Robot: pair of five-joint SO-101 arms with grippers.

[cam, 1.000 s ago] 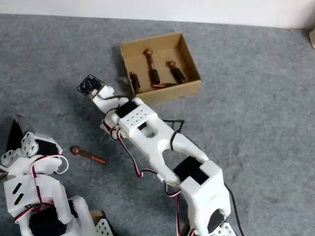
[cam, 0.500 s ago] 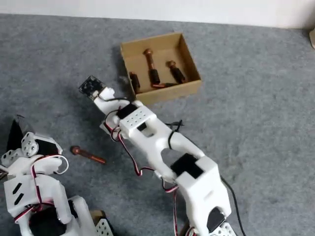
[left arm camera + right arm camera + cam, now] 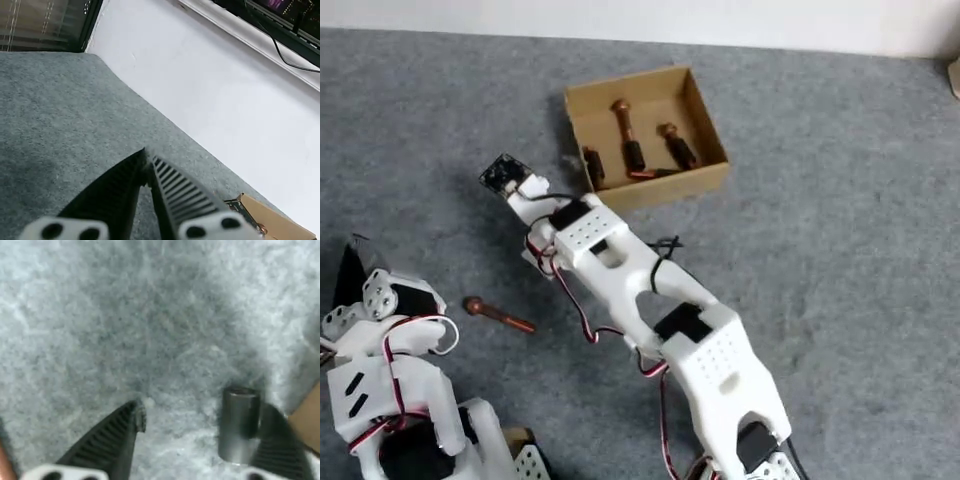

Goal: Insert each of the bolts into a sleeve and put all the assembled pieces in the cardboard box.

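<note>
Open-topped brown cardboard box [image 3: 670, 190] sits on grey carpet [image 3: 840, 250], holding three assembled pieces lying flat, each a copper bolt with a dark sleeve on its shank: one along the left wall [image 3: 592, 167], one in the middle [image 3: 625, 130], one toward the right [image 3: 677, 145], the last two with heads toward the far wall. One loose copper bolt [image 3: 498, 314] lies flat on the carpet, head to the left, well apart from the box. One loose dark grey metal sleeve [image 3: 239, 422] stands upright on the carpet, near the box's outer wall.
</note>
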